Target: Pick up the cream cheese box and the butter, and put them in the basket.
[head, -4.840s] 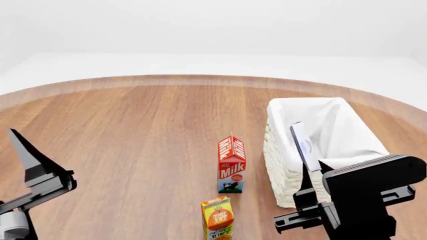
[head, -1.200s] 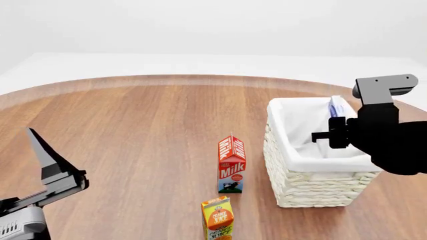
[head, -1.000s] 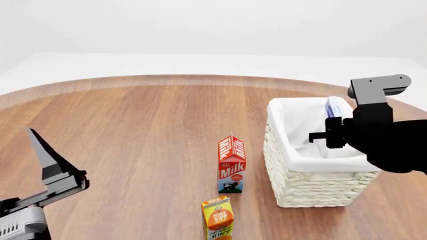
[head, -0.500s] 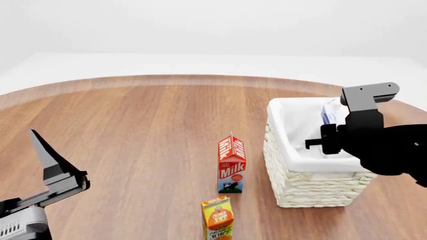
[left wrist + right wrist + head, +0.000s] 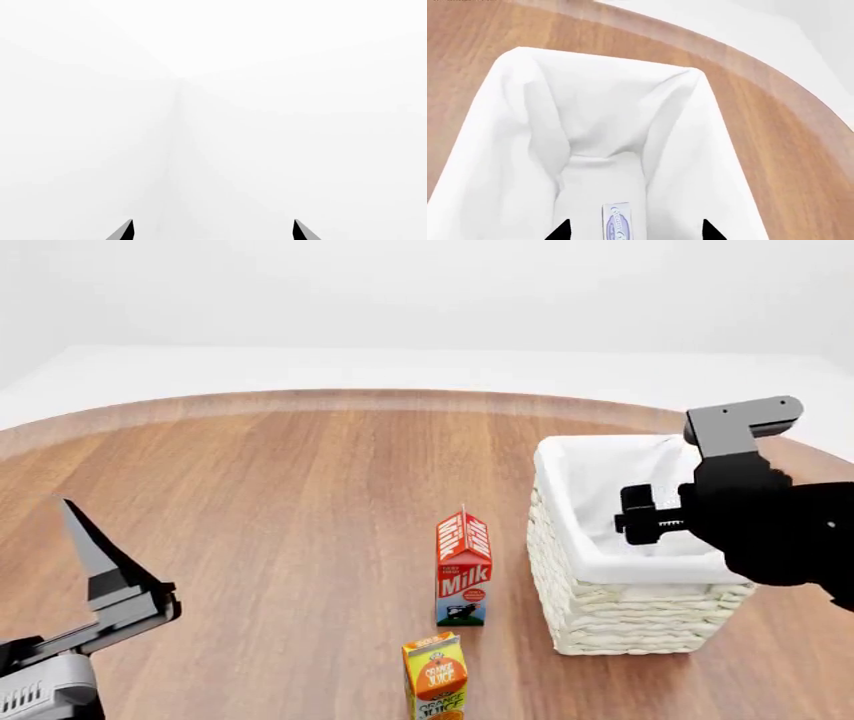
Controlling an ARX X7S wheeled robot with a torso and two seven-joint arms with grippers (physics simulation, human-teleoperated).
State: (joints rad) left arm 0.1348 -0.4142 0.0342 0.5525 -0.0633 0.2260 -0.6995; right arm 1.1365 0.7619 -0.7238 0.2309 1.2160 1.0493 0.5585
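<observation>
Lying on the basket (image 5: 507, 125) lining, cream cheese box (image 5: 618, 222) between spread right fingers (image 5: 562, 231).

— What lettering can you make out on the table?

— The red and white carton (image 5: 463, 572) at the centre of the head view reads "Milk" in white letters on its red front panel, with "Milk" again, slanted, on its sloping top. A small round red mark sits beside the word, too small to read.

— And the orange carton (image 5: 437, 677) at the bottom edge, just below it?

— "Orange Juice" on the label; the lower lines are cut off by the frame.

— Anything in the wrist views?

— In the right wrist view, the cream cheese box (image 5: 617, 223) at bottom centre carries bluish script, too blurred to read. The left wrist view shows no text.
</observation>
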